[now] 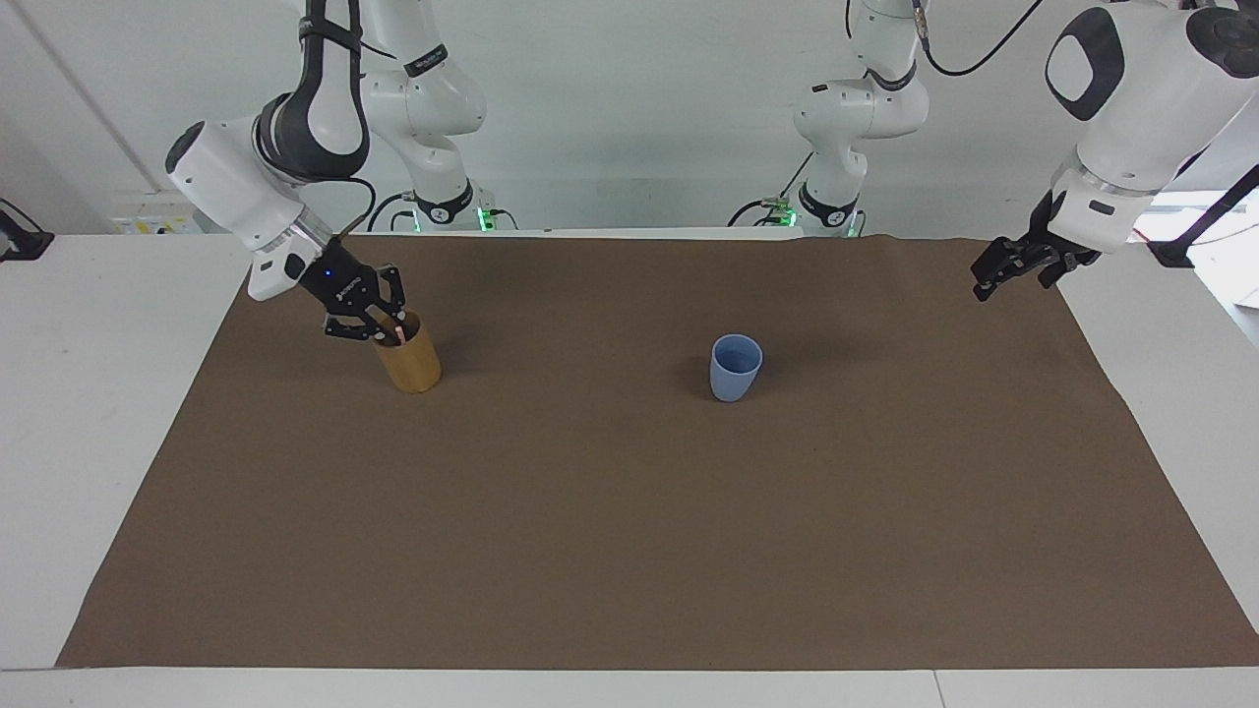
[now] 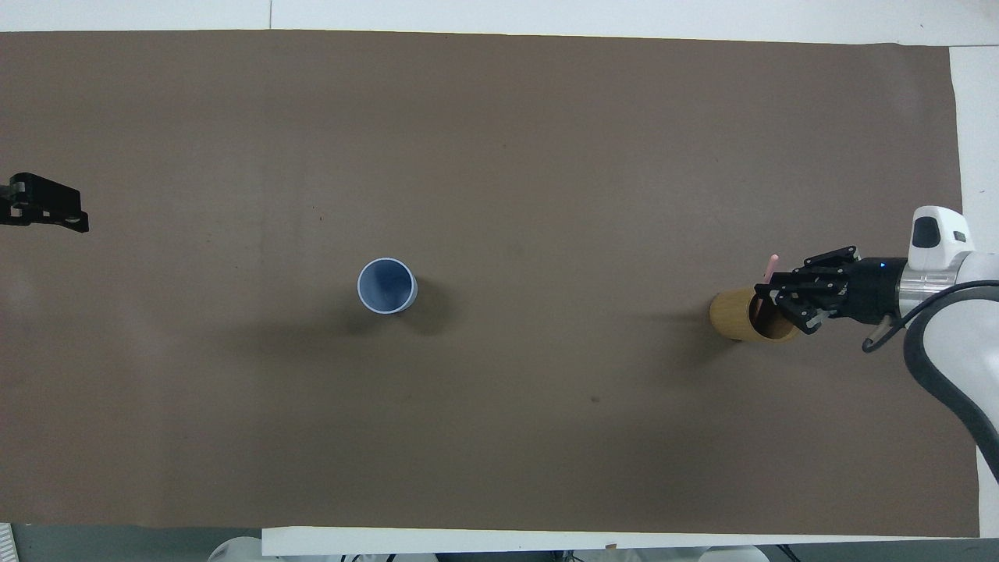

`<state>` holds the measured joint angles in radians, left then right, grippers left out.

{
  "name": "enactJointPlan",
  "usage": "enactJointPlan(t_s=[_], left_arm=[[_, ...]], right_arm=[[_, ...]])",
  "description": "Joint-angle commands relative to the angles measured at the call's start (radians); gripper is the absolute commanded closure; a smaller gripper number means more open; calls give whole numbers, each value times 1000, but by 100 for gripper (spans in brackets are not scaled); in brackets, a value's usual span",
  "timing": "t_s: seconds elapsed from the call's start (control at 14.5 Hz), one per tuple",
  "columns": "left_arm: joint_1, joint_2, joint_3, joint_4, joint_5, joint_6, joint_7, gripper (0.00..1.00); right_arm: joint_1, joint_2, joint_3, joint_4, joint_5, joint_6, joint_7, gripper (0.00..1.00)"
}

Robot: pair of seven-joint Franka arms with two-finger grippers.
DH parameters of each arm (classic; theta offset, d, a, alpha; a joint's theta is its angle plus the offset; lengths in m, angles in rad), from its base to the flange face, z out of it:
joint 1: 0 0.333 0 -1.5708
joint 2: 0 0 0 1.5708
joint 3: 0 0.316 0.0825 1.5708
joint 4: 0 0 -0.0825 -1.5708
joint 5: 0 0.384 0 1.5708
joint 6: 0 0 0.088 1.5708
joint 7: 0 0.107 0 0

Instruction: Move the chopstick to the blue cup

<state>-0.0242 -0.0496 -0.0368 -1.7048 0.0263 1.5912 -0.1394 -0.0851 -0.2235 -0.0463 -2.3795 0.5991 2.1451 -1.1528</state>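
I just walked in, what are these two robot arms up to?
The right gripper is at the mouth of a tan holder, and its jaws are closing on a pink chopstick standing in it. The chopstick is meant to go into the blue cup, which stands empty mid-table. The left gripper waits in the air over the brown mat's edge, holding nothing.
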Motion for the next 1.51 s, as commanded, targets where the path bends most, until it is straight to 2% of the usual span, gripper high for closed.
enactJointPlan(t_s=[0.0,0.14,0.48,0.76,0.89,1.17,1.44], left_arm=[[1,8,-2,69,-22,-72,12,0],[-6,8,-3,74,-20,-63,18,0],[-11,-15,-14,86,-22,-82,93,0],[-11,-36,-14,79,-22,-149,84,0],[-8,-42,-14,71,-20,-143,87,0],[4,-42,-2,71,-20,-143,86,0],[-3,-42,-5,71,-19,-143,86,0]], right_arm=[[-10,-16,6,11,-28,-14,25,93],[-5,-19,8,52,-53,-22,47,97],[1,-40,22,224,-142,-190,224,99],[18,-43,42,486,-255,-411,389,100],[19,-39,78,577,-260,-456,468,100],[21,13,230,712,-259,-407,796,100],[39,16,402,703,-262,-233,1112,100]])
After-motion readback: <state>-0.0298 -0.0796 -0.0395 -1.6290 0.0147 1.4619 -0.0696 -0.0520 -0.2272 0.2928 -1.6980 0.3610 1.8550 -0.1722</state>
